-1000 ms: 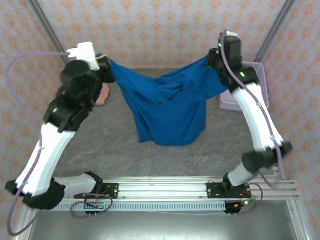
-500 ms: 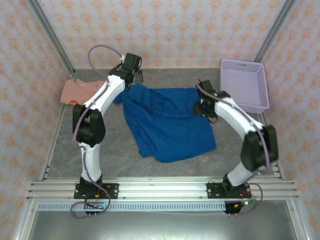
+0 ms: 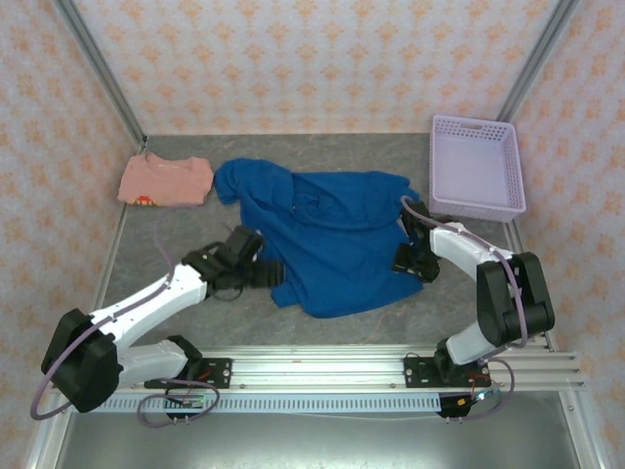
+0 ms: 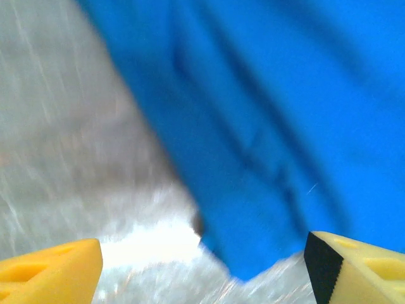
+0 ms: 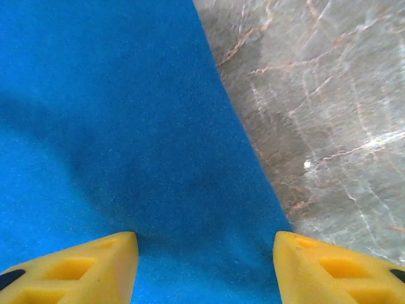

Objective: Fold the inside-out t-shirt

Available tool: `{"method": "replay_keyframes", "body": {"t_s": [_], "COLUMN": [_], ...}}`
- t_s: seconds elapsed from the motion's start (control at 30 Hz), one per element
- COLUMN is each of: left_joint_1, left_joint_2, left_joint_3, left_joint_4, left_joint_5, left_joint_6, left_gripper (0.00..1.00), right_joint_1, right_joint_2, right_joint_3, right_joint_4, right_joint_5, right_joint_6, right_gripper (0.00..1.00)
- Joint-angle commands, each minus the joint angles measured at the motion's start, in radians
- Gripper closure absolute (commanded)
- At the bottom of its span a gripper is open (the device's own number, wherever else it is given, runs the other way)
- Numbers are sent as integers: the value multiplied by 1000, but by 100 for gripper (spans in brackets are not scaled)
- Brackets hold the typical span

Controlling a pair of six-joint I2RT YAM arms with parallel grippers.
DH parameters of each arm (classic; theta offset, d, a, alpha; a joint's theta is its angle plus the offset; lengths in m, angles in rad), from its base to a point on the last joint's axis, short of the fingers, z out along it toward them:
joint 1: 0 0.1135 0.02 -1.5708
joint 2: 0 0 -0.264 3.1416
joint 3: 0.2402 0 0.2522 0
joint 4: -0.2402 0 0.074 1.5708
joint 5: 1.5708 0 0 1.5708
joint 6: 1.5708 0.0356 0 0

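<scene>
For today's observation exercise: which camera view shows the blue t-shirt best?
Top external: the whole t-shirt lies rumpled on the table. Left wrist catches a blurred corner of it; right wrist, a flat patch along one edge.

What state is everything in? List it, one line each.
blue t-shirt: lying rumpled, unfolded
pink shirt: folded, far left
basket: upright, far right corner
left end effector: open, at the t-shirt's near left edge
right end effector: open, over the t-shirt's right edge
</scene>
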Motion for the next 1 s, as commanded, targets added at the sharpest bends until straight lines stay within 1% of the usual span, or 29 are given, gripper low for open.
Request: {"method": "replay_keyframes", "body": {"t_s": [0.0, 0.07, 0.13, 0.2, 0.33, 0.43, 0.5, 0.57, 0.63, 0.7, 0.8, 0.83, 0.87, 0.97], "left_joint_1": [-47, -64, -71, -81, -101, -102, -101, -100, -83, -45, 77, 122, 154, 164], "left_joint_2": [-12, 40, 108, 172, 230, 247, 237, 191, 115, 11, -192, -253, -299, -323], "left_joint_3": [-46, -42, -24, -8, -4, -6, -5, 9, 34, 66, 159, 212, 283, 545], "left_joint_4": [62, 102, 125, 152, 199, 225, 245, 252, 258, 258, 231, 228, 203, 74], "left_joint_5": [79, 70, 58, 71, 91, 110, 111, 97, 92, 80, 42, 29, -6, -131], "left_joint_6": [-30, 18, 54, 85, 95, 99, 99, 110, 125, 126, 112, 104, 102, 159], "left_gripper": [15, 14, 17, 22, 36, 52, 67, 84, 100, 100, 100, 100, 100, 100], "right_joint_1": [0, -3, -3, -2, -2, -2, -3, -5, -6, -7, -7, -7, -8, -5], "right_joint_2": [21, 36, 45, 46, 46, 48, 33, -18, -98, -185, -305, -338, -373, -440], "right_joint_3": [-17, -19, -17, -17, -16, -9, 4, 30, 72, 128, 260, 315, 373, 534], "right_joint_4": [44, 60, 67, 74, 82, 84, 77, 74, 74, 79, 100, 113, 131, 175], "right_joint_5": [-11, -10, -13, -8, -4, -7, -6, -23, -41, -64, -106, -110, -112, -109], "right_joint_6": [14, 9, 7, 3, 2, -1, -5, -9, -8, 2, 38, 55, 73, 107], "right_gripper": [44, 50, 57, 64, 74, 85, 92, 99, 100, 100, 100, 100, 100, 100]}}
